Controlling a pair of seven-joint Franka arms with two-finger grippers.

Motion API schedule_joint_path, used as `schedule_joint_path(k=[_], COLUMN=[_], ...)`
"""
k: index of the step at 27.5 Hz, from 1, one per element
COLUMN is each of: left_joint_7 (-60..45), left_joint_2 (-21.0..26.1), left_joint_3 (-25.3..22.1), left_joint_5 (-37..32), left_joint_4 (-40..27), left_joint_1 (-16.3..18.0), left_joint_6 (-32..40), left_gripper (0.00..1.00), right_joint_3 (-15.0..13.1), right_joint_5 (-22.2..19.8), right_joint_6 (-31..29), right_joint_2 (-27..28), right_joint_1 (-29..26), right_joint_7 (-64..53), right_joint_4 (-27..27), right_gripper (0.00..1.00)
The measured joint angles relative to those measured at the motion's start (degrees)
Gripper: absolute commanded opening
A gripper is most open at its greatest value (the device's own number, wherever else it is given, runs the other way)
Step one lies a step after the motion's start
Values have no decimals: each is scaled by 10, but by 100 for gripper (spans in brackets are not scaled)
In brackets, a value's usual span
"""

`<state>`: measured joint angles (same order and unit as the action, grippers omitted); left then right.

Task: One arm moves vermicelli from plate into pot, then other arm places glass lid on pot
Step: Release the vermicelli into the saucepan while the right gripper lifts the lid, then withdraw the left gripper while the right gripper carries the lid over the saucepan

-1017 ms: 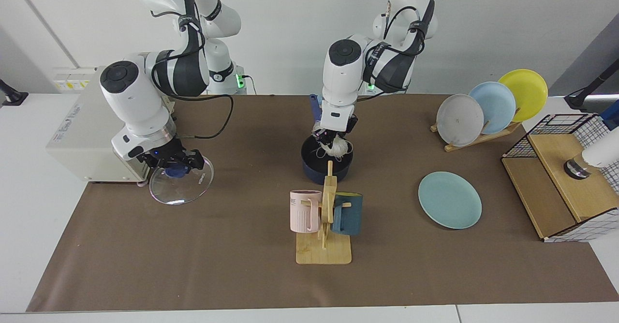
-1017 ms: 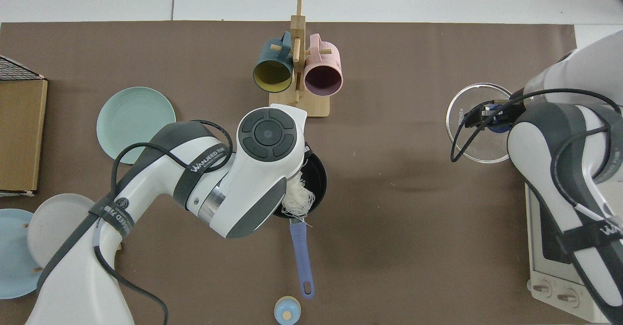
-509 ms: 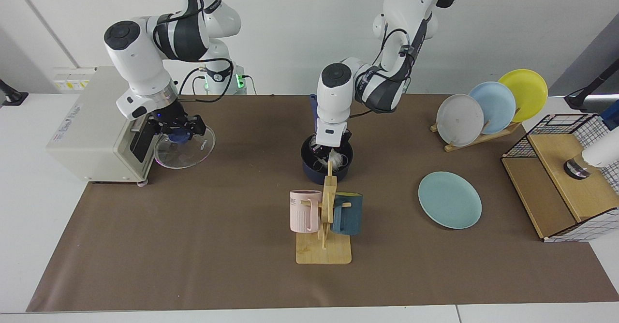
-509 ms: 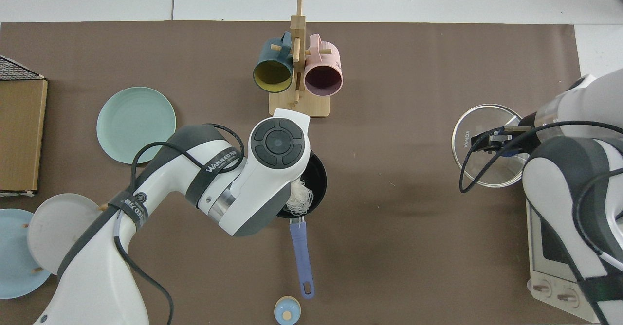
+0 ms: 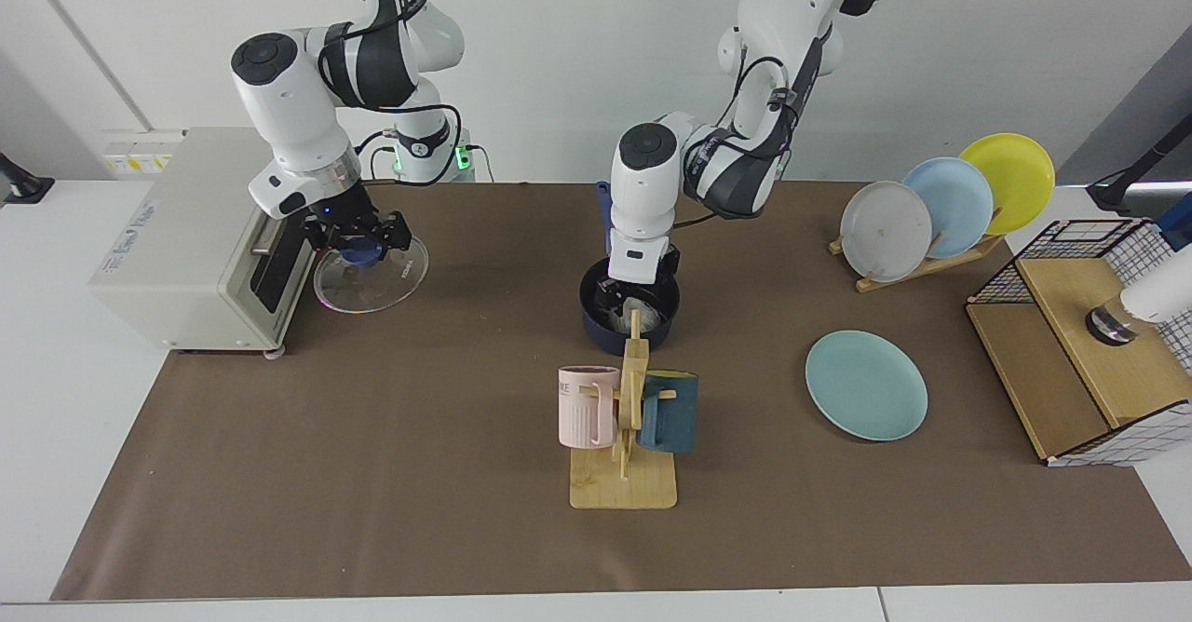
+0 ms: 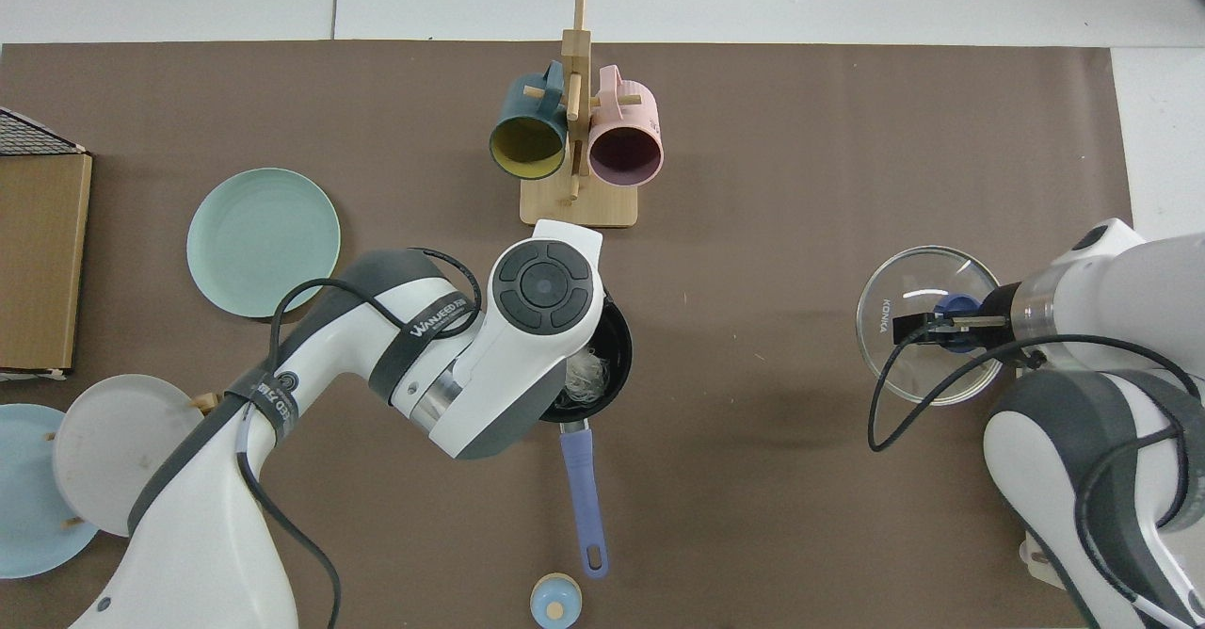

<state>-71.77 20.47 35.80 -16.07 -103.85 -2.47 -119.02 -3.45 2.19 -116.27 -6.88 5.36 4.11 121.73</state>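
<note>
Vermicelli (image 6: 588,377) lies in pot (image 5: 596,324) at frame centre under left hand (image 5: 626,298), grip state indiscernible; right hand (image 5: 358,242) pinches glass lid (image 5: 371,273) aloft, upper left, unplaced.

You can't see all of the left gripper (image 5: 626,294); it is down in the pot (image 5: 596,322), so its fingers are partly hidden. The arm covers much of the vermicelli (image 6: 588,377).

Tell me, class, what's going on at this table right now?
The left gripper is down in the pot, where the vermicelli now lies; the plate is bare. The right gripper holds the glass lid by its knob, off to the side above the table near a white appliance, not yet over the pot.
</note>
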Motion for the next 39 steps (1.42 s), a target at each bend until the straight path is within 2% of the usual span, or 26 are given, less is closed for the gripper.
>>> schedule_joint_path(k=[8,14,21,28,33,39], left_joint_7=[176,304,493,614,626,626], left_joint_2=[-27,-43,-64,-93,-111,-117], left_joint_3=[-28,-100,-207,-292,-302,-290], left_joint_5=[-1,23,82,140,149,152], left_joint_4=[37,102,129,132,132,132], left_joint_1=[39,34,25,29,29,26], left_joint_6=[64,134,152,166,174,177], left_gripper=[99,99,99,99,99,99], right_joint_3=[1,10,86,153,181,199], right_joint_5=[0,0,45,52,48,26], right_joint_6=[0,8,37,39,39,38], right_joint_2=[0,5,23,62,103,163], right_joint_1=[22,61,73,80,90,112], right_joint_7=[24,83,207,308,372,447], right_joint_4=[-6,-29,-79,-122,-160,-206], right_gripper=[0,0,0,0,0,0])
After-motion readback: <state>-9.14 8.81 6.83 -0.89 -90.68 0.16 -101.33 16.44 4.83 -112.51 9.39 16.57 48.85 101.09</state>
